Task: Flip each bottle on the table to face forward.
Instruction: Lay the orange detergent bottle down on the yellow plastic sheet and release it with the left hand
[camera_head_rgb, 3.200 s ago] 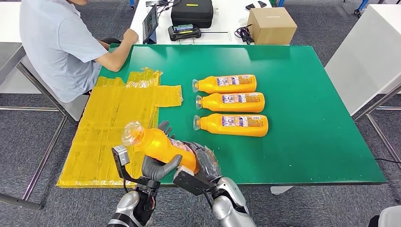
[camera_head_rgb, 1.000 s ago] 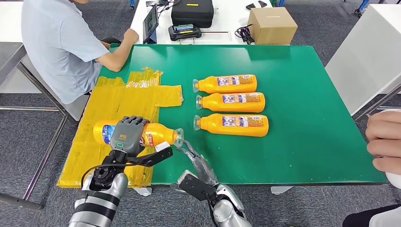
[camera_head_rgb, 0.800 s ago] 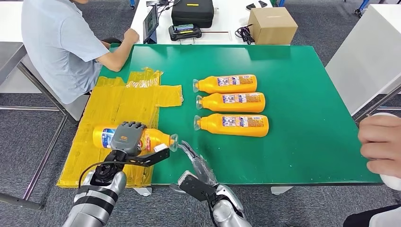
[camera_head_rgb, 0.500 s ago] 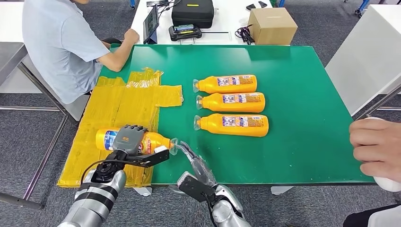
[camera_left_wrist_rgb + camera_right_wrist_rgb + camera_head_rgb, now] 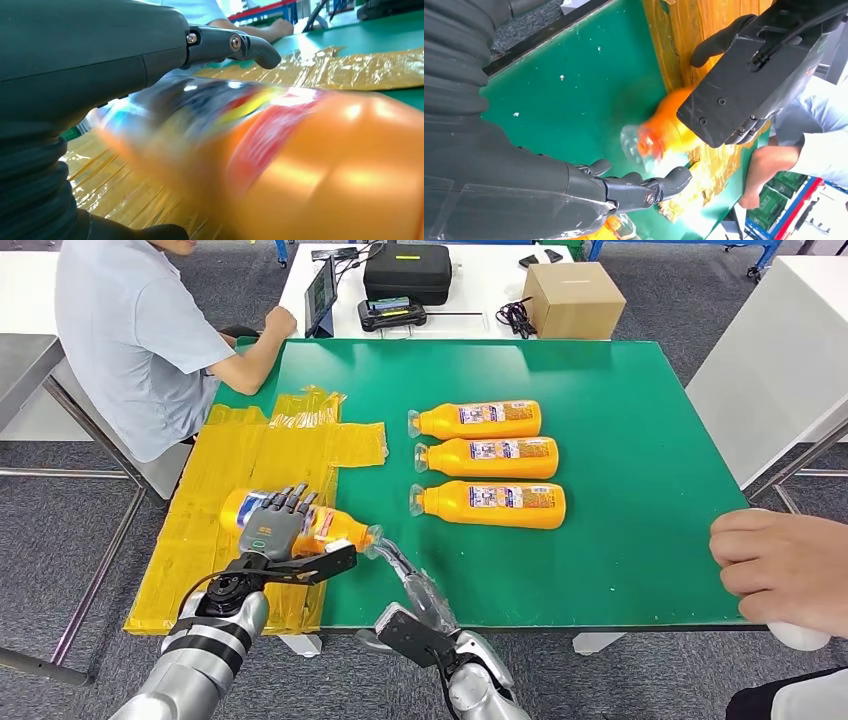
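Note:
An orange bottle (image 5: 335, 527) lies on the yellow plastic sheet (image 5: 230, 480), its clear cap toward the green mat. It is blurred in the left wrist view (image 5: 300, 165) and in the right wrist view (image 5: 664, 130). My left hand (image 5: 272, 530) lies over its middle with the fingers straightened and lifted off it. My right hand (image 5: 410, 585) stretches open just beside the cap, holding nothing. Three more orange bottles (image 5: 478, 419), (image 5: 490, 455), (image 5: 492, 503) lie in a row on the mat, labels up, caps to the left.
A person in a light blue shirt (image 5: 130, 340) sits at the table's far left corner. Another person's hand (image 5: 785, 570) reaches in at the right edge. The green table (image 5: 640, 440) ends close in front of me. A black case (image 5: 405, 268) and a cardboard box (image 5: 573, 298) stand behind it.
My left hand carried the bottle from the two-handed hold down onto the yellow sheet, then shifted it toward the mat and straightened its fingers. The person's hand at the right came further in.

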Tool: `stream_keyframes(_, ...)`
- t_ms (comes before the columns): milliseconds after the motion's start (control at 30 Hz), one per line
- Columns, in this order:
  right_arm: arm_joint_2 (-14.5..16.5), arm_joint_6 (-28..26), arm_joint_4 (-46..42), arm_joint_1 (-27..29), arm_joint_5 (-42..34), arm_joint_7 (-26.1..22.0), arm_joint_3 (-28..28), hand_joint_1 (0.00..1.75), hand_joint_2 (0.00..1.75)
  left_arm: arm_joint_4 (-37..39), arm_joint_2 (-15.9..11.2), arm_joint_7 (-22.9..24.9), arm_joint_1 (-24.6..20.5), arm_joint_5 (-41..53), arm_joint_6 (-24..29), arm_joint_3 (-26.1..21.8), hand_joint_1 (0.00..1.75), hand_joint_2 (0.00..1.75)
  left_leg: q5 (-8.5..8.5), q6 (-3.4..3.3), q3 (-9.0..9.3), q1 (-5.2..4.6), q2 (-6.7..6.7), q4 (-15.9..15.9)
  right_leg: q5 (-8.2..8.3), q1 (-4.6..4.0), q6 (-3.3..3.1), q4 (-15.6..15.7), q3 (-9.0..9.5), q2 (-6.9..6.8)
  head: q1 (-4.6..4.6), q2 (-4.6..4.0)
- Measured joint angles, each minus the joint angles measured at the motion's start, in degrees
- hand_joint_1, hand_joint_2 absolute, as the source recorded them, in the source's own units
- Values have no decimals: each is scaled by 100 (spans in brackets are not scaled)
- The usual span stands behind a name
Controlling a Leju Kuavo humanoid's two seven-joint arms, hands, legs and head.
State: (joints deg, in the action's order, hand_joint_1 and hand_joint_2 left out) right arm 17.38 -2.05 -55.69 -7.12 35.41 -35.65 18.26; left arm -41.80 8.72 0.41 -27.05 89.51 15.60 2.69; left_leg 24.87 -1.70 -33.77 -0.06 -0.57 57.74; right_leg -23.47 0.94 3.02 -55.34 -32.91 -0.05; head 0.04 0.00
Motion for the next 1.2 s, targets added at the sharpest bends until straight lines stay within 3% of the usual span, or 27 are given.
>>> stream_keyframes(467, -9, -61, 86, -82, 7, -39, -11, 0, 175, 512, 4, -25, -291, 7, -242, -177, 0, 175, -7, 6, 41, 0, -2, -3, 1, 0, -3, -4, 38, -1, -1, 0)
stream_keyframes(933, -26, -141, 119, -112, 40, -69, -39, 0, 175, 654, 59, -190, -331, 34, -62, -252, 0, 175, -13, 7, 52, 0, -2, -3, 7, 0, -12, -4, 45, -1, 1, 0)
stream_keyframes(1100, -33, -274, -96, 96, 195, 86, -82, 0, 175, -798, 478, -479, 529, -1, 15, 102, 0, 175, -22, -1, -19, -3, 6, 2, 17, 1, -12, -6, -23, 1, -1, 0)
stream_keyframes(1200, -33, -296, -238, 194, 269, 160, -116, 0, 175, -1457, 569, -475, 864, 5, 72, 346, 0, 175, -19, -1, -38, -3, 5, 4, 17, 1, -11, -6, -42, 0, -1, 0)
